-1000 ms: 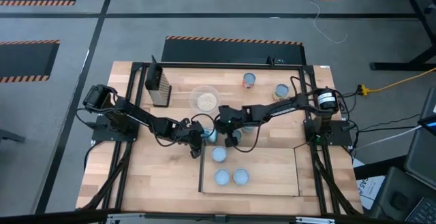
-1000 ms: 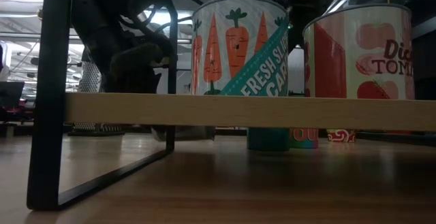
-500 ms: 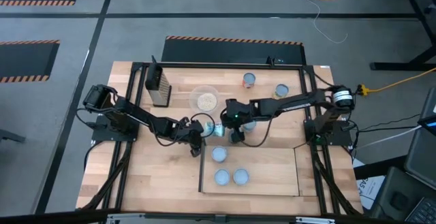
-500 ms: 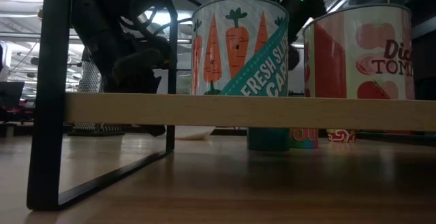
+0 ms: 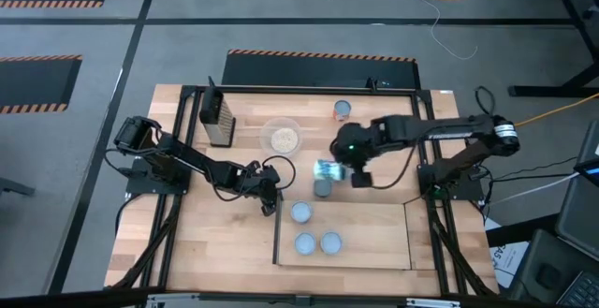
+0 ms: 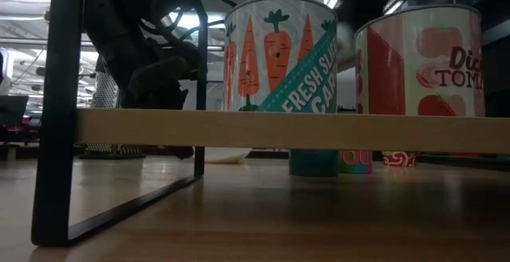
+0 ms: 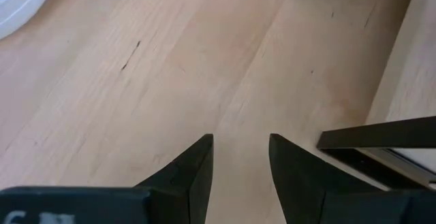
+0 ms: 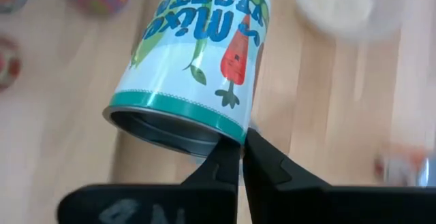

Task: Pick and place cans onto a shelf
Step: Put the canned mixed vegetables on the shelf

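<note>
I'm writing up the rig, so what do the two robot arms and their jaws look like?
Both arms are dark, slim and jointed, each rising from a black base, with black cables looping along them. The right arm has a pale band near its outer joint. The left gripper ends in two dark tapered blades; the right gripper has the same dark, pointed pair.

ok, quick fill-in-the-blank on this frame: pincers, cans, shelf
1. The right pincer is shut on the mixed-vegetables can, gripping it by its ____.
2. The shelf has ____ cans standing on it.
3. The left pincer is open and holds ____.

Missing words: rim; three; nothing
</note>
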